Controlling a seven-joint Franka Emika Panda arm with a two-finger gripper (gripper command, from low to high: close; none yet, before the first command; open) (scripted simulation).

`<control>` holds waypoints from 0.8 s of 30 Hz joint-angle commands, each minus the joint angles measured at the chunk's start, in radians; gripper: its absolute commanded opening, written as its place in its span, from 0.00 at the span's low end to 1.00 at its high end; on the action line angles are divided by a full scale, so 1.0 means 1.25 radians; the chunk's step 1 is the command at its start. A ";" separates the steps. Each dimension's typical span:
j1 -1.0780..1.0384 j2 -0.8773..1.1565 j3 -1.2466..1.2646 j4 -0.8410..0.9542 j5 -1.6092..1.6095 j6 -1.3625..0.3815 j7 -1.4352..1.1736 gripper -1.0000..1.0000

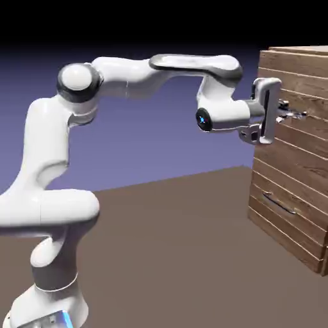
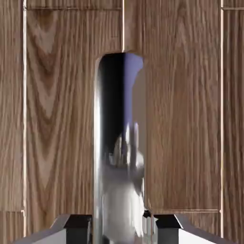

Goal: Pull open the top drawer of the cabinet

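The cabinet (image 1: 291,170) of brown planks stands at the exterior view's right. Its top drawer (image 1: 306,86) looks flush with the cabinet's front. My gripper (image 1: 286,116) reaches level from the left onto the drawer's thin silver handle (image 1: 297,115). In the hand view the silver handle (image 2: 119,143) runs up the middle over plain wood. It passes between my two grey fingertips (image 2: 78,224), which press in on it from both sides. My gripper (image 2: 122,226) is shut on the handle. The top drawer's wood (image 2: 57,119) fills the rest of that view.
Below the top drawer sits a lower plank-fronted drawer with its own thin handle (image 1: 278,204). The brown table (image 1: 173,224) stretches from the robot's base to the cabinet's foot. My arm spans the air from lower left to the cabinet.
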 commanded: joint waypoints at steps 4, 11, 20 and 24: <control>0.116 -0.005 -0.095 -0.087 0.003 -0.015 -0.014 0.00; 0.319 0.030 -0.266 -0.238 -0.011 -0.038 0.000 0.00; 0.580 0.146 -0.474 -0.449 -0.065 -0.046 0.064 0.00; 0.696 0.217 -0.556 -0.543 -0.102 -0.031 0.099 0.00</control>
